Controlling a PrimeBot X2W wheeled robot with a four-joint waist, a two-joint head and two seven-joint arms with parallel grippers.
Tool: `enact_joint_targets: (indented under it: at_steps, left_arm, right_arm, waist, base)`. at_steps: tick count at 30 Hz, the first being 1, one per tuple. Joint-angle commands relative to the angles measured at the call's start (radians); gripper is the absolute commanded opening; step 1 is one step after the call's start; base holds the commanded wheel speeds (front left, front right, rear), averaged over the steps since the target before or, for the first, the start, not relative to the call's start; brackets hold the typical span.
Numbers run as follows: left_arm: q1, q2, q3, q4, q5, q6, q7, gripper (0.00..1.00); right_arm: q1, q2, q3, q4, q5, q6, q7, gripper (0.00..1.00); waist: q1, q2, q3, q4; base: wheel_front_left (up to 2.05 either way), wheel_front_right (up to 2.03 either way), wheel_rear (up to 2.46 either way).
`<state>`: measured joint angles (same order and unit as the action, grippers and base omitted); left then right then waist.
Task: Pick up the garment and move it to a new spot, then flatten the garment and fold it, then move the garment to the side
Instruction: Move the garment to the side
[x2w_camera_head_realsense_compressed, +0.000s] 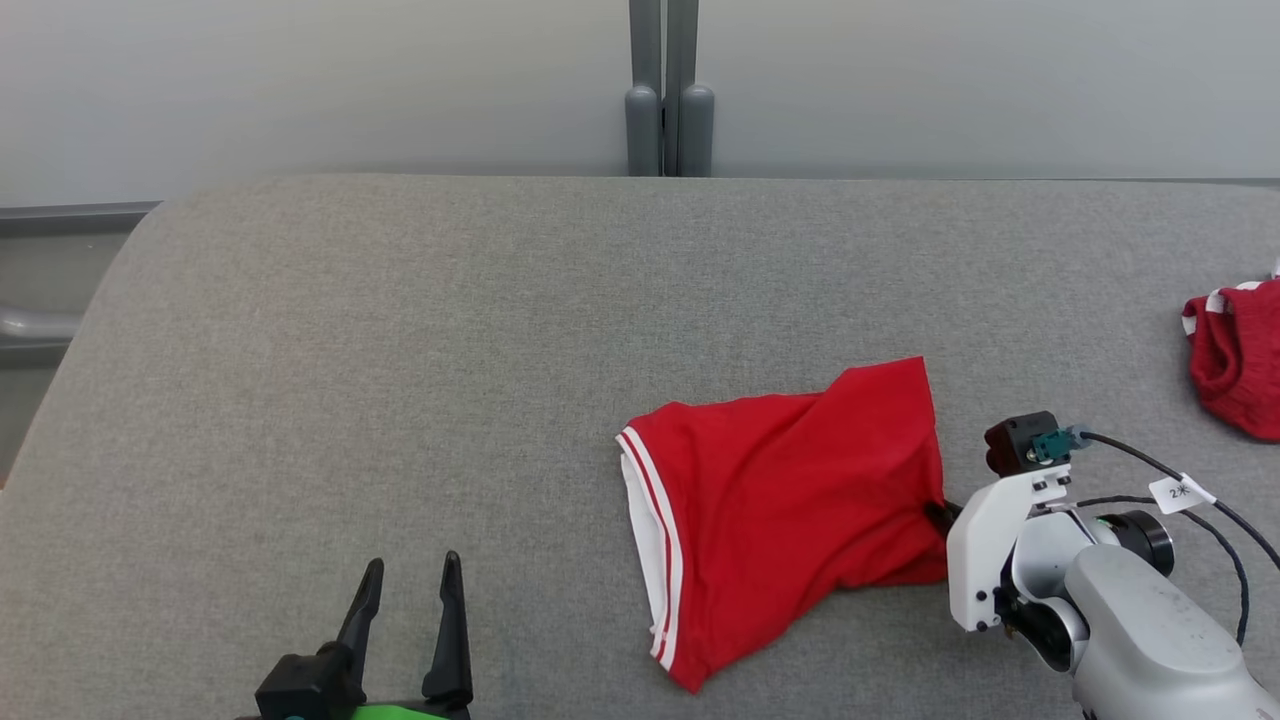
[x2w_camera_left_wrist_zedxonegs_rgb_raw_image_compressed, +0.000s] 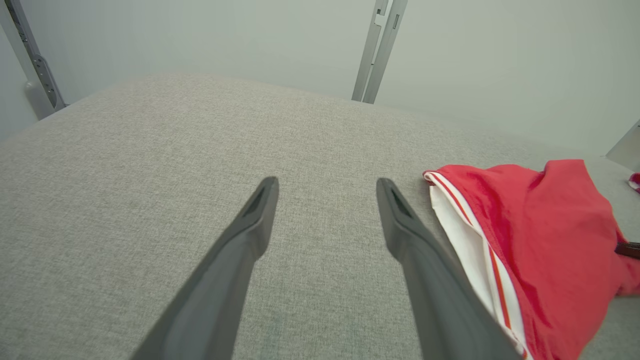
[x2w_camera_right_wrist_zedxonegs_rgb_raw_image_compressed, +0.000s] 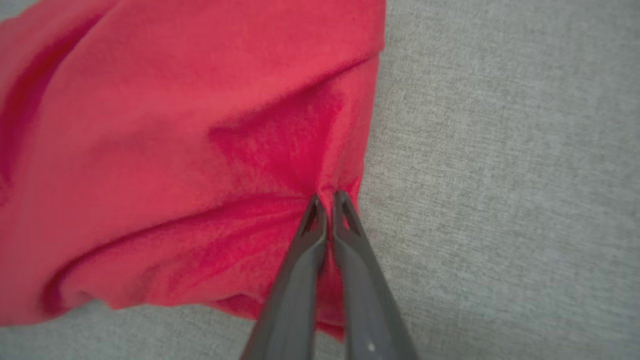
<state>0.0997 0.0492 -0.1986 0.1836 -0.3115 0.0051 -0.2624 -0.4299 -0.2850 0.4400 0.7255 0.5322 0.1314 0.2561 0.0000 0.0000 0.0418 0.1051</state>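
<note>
The garment (x2w_camera_head_realsense_compressed: 790, 500) is red with a white striped hem and lies rumpled on the grey table (x2w_camera_head_realsense_compressed: 400, 350), right of centre. My right gripper (x2w_camera_head_realsense_compressed: 940, 515) is at its right edge, and in the right wrist view the right gripper (x2w_camera_right_wrist_zedxonegs_rgb_raw_image_compressed: 327, 200) is shut, pinching a bunched fold of the red garment (x2w_camera_right_wrist_zedxonegs_rgb_raw_image_compressed: 175, 150). My left gripper (x2w_camera_head_realsense_compressed: 410, 585) stands open at the lower left, well apart from the cloth. In the left wrist view the left gripper (x2w_camera_left_wrist_zedxonegs_rgb_raw_image_compressed: 325, 190) has nothing between its fingers, with the garment (x2w_camera_left_wrist_zedxonegs_rgb_raw_image_compressed: 540, 240) to their right.
A second red and white cloth (x2w_camera_head_realsense_compressed: 1235, 360) lies bunched at the table's right edge. A grey post (x2w_camera_head_realsense_compressed: 665, 90) rises behind the table's far edge. Grey tabletop stretches out to the left and behind the garment.
</note>
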Motion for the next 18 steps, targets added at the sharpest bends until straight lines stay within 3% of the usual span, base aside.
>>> enact_joint_targets:
  at_steps: [1, 10, 18]
  left_arm:
    - [-0.012, 0.003, 0.002, -0.002, 0.002, 0.001, -0.003, 1.00]
    - [-0.011, 0.003, 0.002, 0.001, 0.004, -0.001, -0.003, 1.00]
    - [-0.013, 0.003, 0.009, -0.005, 0.008, -0.004, -0.003, 1.00]
  right_arm:
    - [-0.004, -0.006, 0.007, 0.014, 0.007, -0.002, -0.004, 0.00]
    - [-0.029, -0.023, -0.006, 0.060, 0.075, -0.002, -0.072, 0.00]
    - [-0.083, -0.110, -0.050, 0.041, 0.149, -0.002, -0.102, 0.00]
  waist:
    - [0.0000, 0.0000, 0.000, -0.002]
    - [0.0000, 0.0000, 0.001, -0.018]
    - [0.0000, 0.0000, 0.018, -0.055]
  base:
    - [0.00, 0.00, 0.00]
    - [0.00, 0.00, 0.00]
    - [0.00, 0.00, 0.00]
